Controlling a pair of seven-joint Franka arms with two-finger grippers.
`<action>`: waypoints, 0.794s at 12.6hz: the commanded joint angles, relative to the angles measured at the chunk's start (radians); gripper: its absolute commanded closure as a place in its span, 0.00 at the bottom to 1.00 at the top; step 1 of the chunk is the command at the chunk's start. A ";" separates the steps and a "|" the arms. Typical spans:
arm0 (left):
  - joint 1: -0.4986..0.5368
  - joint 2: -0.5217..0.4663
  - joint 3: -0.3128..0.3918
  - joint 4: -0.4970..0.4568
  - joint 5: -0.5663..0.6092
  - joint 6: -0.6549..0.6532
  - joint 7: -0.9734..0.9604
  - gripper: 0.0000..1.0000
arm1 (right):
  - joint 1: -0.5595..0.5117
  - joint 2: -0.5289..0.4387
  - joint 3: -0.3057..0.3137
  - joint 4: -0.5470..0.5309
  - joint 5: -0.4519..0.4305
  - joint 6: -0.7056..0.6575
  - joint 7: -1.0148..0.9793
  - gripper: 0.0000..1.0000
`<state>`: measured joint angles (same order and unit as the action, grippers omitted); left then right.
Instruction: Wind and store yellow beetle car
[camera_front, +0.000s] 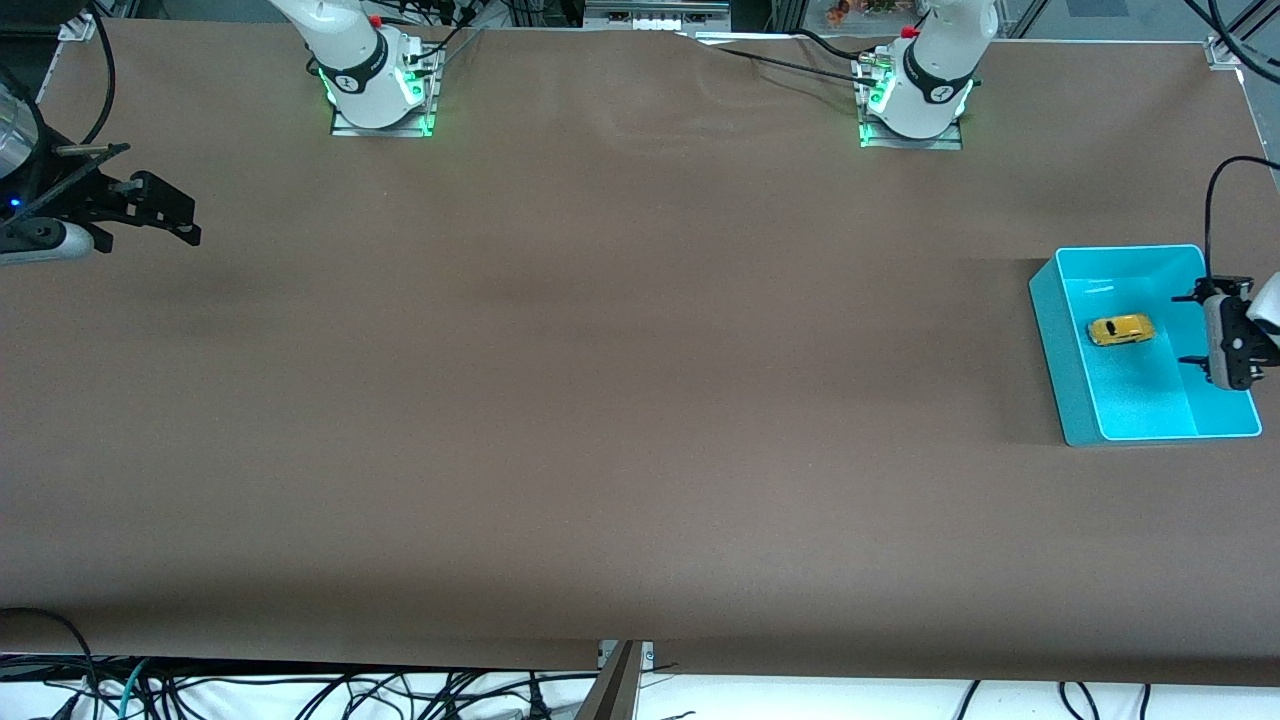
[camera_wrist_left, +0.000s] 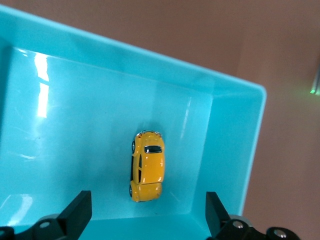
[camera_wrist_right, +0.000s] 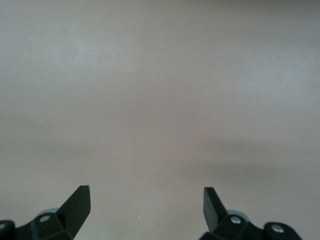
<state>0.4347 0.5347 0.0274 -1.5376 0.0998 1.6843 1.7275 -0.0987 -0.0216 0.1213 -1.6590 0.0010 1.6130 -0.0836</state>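
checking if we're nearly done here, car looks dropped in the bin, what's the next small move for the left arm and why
Probably move the left gripper over to the car and down to grasp it. The yellow beetle car lies on the bin floor, not yet between the open fingers, so it still has to be grasped. The right gripper waits open over bare table.

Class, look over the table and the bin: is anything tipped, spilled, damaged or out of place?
Nothing stands out. The car sits upright on its wheels in the teal bin, with the left gripper open above it. The right gripper waits open over bare table.
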 joint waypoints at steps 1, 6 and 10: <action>-0.024 0.007 -0.035 0.109 -0.019 -0.136 -0.124 0.00 | 0.004 0.006 0.001 0.027 -0.007 -0.024 0.010 0.00; -0.079 -0.027 -0.165 0.175 -0.068 -0.258 -0.507 0.00 | 0.004 0.006 0.000 0.027 -0.004 -0.027 0.008 0.00; -0.146 -0.074 -0.297 0.180 -0.071 -0.311 -0.841 0.00 | 0.004 0.006 0.001 0.027 -0.003 -0.033 0.010 0.00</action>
<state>0.2994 0.4935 -0.2174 -1.3620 0.0361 1.4005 1.0153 -0.0979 -0.0217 0.1220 -1.6589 0.0011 1.6085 -0.0835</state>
